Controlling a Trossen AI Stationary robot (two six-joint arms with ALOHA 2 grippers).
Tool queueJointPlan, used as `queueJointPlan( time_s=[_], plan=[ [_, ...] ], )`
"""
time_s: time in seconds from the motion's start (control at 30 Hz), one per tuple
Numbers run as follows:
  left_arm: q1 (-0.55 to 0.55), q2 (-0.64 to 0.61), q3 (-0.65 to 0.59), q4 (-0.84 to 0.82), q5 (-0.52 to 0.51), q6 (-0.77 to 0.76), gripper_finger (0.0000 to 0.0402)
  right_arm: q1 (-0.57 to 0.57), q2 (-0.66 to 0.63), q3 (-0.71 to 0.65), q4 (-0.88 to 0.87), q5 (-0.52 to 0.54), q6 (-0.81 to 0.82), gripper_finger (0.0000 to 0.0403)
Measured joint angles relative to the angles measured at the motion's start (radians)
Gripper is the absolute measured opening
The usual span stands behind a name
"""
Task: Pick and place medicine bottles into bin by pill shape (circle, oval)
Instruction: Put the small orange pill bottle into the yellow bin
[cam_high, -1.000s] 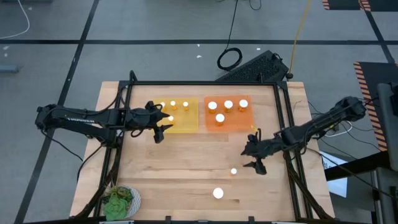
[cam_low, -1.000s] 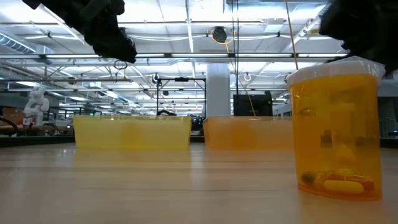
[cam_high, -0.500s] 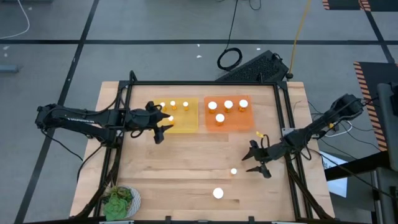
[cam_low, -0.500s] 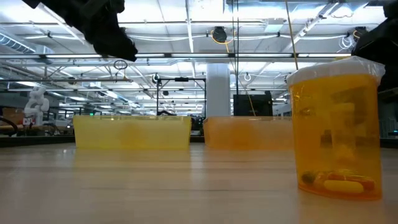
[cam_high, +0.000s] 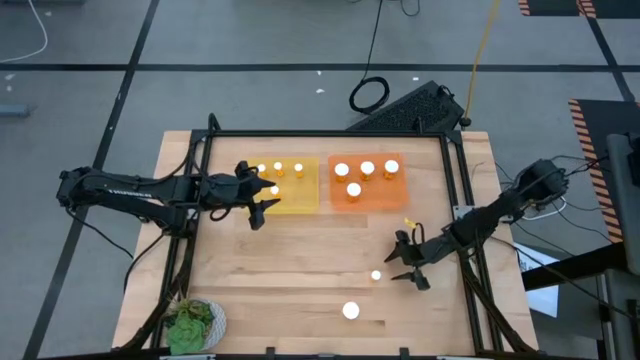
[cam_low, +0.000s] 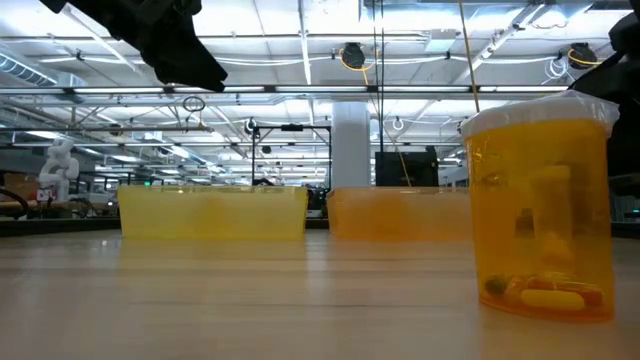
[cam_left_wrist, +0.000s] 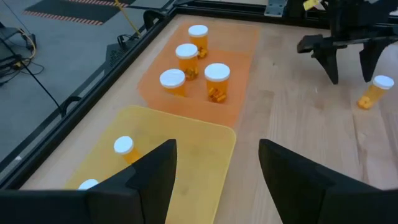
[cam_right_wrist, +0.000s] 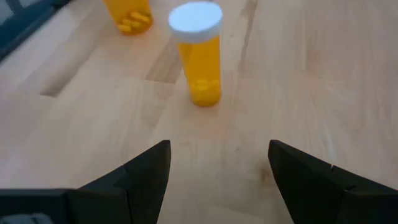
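Observation:
Two medicine bottles stand upright on the bare table: a narrow-capped one (cam_high: 376, 275) (cam_right_wrist: 199, 53) and a wide-capped one (cam_high: 350, 311) (cam_low: 540, 210) nearer the front edge. My right gripper (cam_high: 405, 265) (cam_right_wrist: 217, 180) is open just right of the narrow-capped bottle, fingers pointing at it and touching nothing. My left gripper (cam_high: 262, 203) (cam_left_wrist: 217, 180) hangs open over the yellow bin (cam_high: 290, 200), holding nothing. The yellow bin holds several narrow-capped bottles (cam_high: 279, 167). The orange bin (cam_high: 378, 200) holds several wide-capped ones (cam_left_wrist: 216, 79).
The two bins sit side by side at the table's far middle. A green leafy object (cam_high: 195, 322) lies at the near left corner. A black frame rail (cam_high: 458, 200) runs along the table's sides. Bare wood lies between the bins and the loose bottles.
My right gripper has moved toward the table's near edge and closer to the narrow-capped bottle, staying open. My left gripper and all the bottles have kept still.

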Motion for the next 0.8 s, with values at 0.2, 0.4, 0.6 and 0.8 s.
queueJointPlan(
  time_s=[0.2,0.4,0.6,0.8],
  plan=[
    [0.000,0.000,0.000,0.000,0.000,0.000,0.0232,0.000,0.147,0.101,0.009,-0.002,-0.044,0.0263],
    [0.000,0.000,0.000,0.002,0.000,0.000,0.0232,-0.001,0.224,0.157,0.004,-0.008,-0.065,0.0259],
    [0.000,0.000,0.000,0.002,0.000,0.000,0.0232,-0.002,0.227,0.161,-0.008,-0.012,-0.066,0.0230],
    [0.000,0.000,0.000,0.003,0.000,0.000,0.0232,-0.002,0.228,0.161,-0.012,-0.018,-0.069,0.0205]
  ],
)
